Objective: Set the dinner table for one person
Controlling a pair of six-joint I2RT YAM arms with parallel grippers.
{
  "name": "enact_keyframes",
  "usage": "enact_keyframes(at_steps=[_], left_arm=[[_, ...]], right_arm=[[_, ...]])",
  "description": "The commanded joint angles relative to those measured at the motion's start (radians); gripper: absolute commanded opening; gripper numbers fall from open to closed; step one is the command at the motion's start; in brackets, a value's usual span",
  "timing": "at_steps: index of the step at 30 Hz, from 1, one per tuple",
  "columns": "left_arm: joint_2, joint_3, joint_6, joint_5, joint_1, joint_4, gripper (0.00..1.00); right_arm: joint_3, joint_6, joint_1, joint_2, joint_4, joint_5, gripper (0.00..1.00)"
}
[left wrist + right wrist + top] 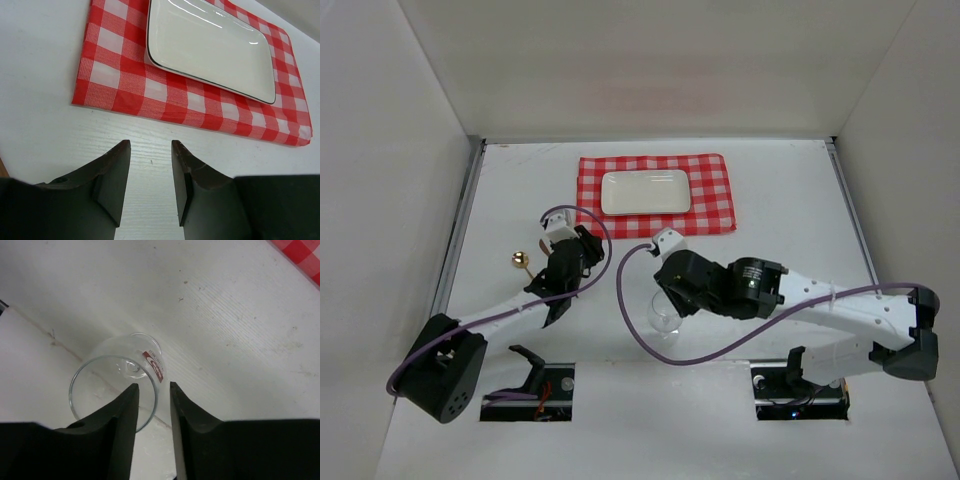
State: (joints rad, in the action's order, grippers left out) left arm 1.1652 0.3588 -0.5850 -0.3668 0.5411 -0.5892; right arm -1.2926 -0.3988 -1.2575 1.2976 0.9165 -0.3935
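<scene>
Occupying most of the top view was the counter [780, 200], a large matte white surface with a grey metal strip [460, 230] along each side and white walls around it. Item, far centre: a red-and-white checked cloth [710, 200], lying flat, its long edges parallel to the far wall. Item, on the cloth's middle: a white rectangular plate [645, 191] with a thin dark rim, lying wholly within the cloth's borders. Item, left of centre: a small gold-coloured spoon with a round end [520, 260], just beside the left arm [510, 315]. Item, near centre: a clear glass [115, 375] with a red printed label, standing on the counter with its mouth up, under the wrist of the right arm [820, 295] and well apart from the cloth. A purple cable [640, 330] looped from each wrist back along its arm. The left jaws stood apart with nothing between them, over bare counter just short of the cloth's near edge. The right jaws also stood apart, straddling the near side of the glass's rim, one over the bowl and one outside it, the gap wider than the glass wall. Whether either touched the glass could not be told.
</scene>
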Motion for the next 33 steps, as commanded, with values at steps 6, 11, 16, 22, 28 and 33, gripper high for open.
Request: enact_keyframes(at_steps=[6,11,16,22,28,33], left_arm=[[0.011,-0.004,-0.009,0.003,-0.005,-0.05,0.36],[0.013,-0.003,-0.009,0.003,-0.002,-0.05,0.36],[0.011,-0.001,-0.009,0.003,0.003,-0.05,0.36],[0.011,-0.003,-0.01,0.003,0.0,-0.05,0.36],[0.007,-0.012,-0.013,0.003,-0.014,-0.058,0.36],[0.007,-0.012,-0.019,0.016,-0.016,-0.06,0.36]], right_arm=[[0.003,0.035,0.017,-0.004,-0.056,-0.016,0.1],[-0.076,0.054,0.039,-0.026,-0.025,-0.131,0.06],[-0.143,0.124,0.141,-0.018,-0.151,-0.209,0.05],[-0.292,0.258,0.455,0.119,-0.323,-0.191,0.05],[-0.563,0.296,0.713,0.411,-0.366,-0.169,0.04],[-0.828,0.324,0.801,0.618,-0.303,-0.206,0.03]])
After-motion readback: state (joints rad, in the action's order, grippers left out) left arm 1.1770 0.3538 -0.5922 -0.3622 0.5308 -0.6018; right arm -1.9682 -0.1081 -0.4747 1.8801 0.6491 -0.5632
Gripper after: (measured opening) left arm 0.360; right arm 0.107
